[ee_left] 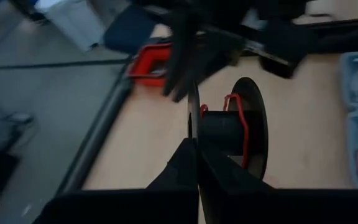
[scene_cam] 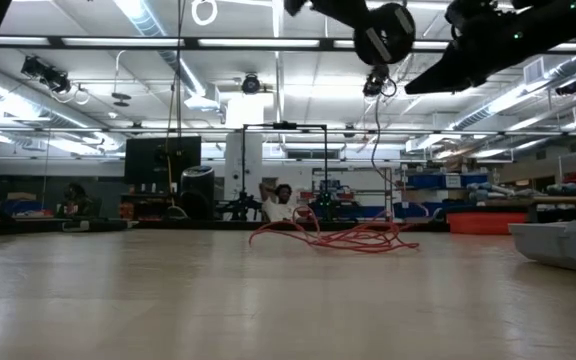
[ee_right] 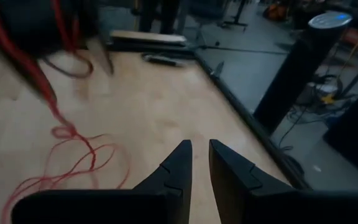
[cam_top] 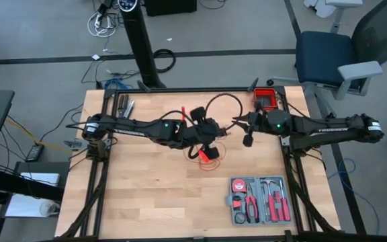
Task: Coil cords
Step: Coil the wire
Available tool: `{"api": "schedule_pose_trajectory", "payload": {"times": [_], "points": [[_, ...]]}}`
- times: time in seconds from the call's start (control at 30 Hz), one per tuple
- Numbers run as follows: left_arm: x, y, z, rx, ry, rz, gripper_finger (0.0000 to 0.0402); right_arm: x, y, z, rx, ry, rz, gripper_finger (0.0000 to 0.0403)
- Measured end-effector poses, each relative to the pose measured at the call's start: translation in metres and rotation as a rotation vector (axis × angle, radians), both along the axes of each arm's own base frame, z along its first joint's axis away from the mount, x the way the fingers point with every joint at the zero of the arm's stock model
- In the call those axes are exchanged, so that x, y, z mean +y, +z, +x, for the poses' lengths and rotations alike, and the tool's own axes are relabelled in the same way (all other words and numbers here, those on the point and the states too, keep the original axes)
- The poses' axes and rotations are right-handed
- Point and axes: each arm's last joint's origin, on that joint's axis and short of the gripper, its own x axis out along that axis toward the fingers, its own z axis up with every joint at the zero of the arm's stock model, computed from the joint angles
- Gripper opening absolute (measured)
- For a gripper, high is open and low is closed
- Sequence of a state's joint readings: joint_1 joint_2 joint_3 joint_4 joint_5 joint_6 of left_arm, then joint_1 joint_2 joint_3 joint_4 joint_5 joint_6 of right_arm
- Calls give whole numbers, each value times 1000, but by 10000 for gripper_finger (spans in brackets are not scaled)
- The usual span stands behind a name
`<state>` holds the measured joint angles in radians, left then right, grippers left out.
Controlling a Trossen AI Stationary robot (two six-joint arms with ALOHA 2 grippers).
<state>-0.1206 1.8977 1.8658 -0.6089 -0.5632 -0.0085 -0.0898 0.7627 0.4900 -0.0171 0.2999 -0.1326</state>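
My left pincer [ee_left: 196,163] clamped shut on spool [ee_left: 229,127] rim, steadying it for winding. Right pincer [ee_right: 200,163] slightly open, empty, above loose cord [ee_right: 67,152].

Wooden table [cam_top: 146,195] laid out in pale planks, framed by dark rails. Grey tool case [cam_top: 259,199] lying open near the front right corner, red-handled tools packed inside. Small red box [cam_top: 265,99] parked at the back right edge. A few dark tools [cam_top: 127,105] resting at the back left. Blue office chair [cam_top: 328,57] off beyond the right rear corner, on the floor. Across the room, a person [scene_cam: 282,200] seated among benches and stands
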Motion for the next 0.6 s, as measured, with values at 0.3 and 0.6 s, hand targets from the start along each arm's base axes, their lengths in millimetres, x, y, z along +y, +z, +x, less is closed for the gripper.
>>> {"api": "schedule_pose_trajectory", "payload": {"times": [0.3, 0.6], "points": [[28, -47, 18, -139, -132, -56, 0, 5, 3, -24, -13, 51, 152, 52], [63, -73, 19, -285, -181, -103, 0, 1, -12, -32, 107, -169, 211, 50]]}}
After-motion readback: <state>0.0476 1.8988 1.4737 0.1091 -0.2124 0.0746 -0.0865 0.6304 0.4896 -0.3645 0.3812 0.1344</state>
